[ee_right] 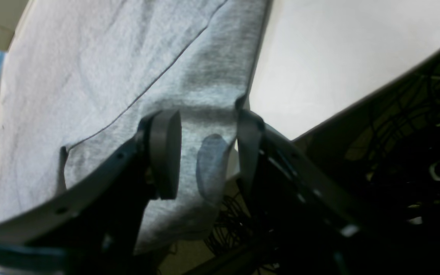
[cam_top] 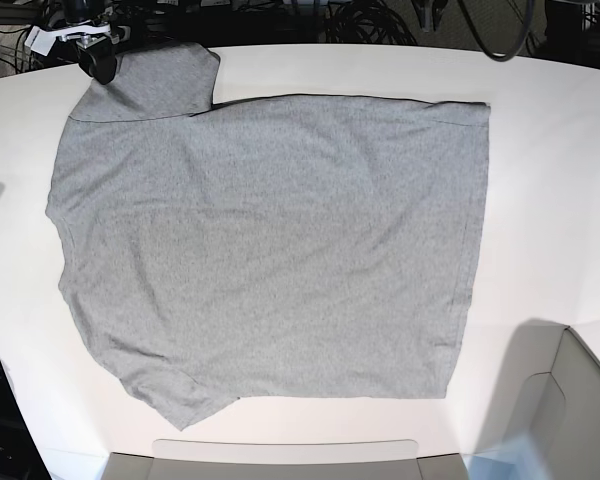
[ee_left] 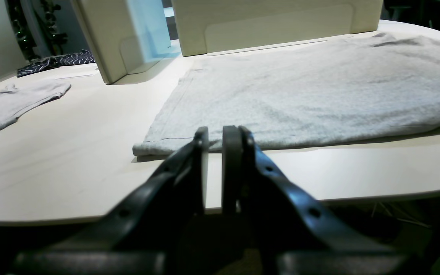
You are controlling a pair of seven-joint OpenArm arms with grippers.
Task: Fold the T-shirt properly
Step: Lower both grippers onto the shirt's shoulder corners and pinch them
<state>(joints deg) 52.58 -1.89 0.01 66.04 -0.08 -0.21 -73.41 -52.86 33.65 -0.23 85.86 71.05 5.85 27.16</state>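
The light grey T-shirt (cam_top: 270, 250) lies spread flat on the white table (cam_top: 550, 180), plain side up. One sleeve (cam_top: 165, 80) reaches the far left table edge. My right gripper (cam_top: 100, 62) is at that sleeve. In the right wrist view it (ee_right: 206, 152) is open, with a fold of the sleeve (ee_right: 212, 168) hanging between its fingers over the table edge. My left gripper (ee_left: 216, 137) is just off the table edge, jaws nearly together and empty, a little short of the shirt's hem corner (ee_left: 147, 147). Its fingertips show at the top edge of the base view.
Two cream box-like panels (ee_left: 281, 26) (ee_left: 120, 42) stand at the table's front; they also show in the base view (cam_top: 580, 400). Another grey cloth (ee_left: 10, 103) and a dark patterned cloth (ee_left: 59, 61) lie off to the right. Cables hang below the table edge (ee_right: 395, 114).
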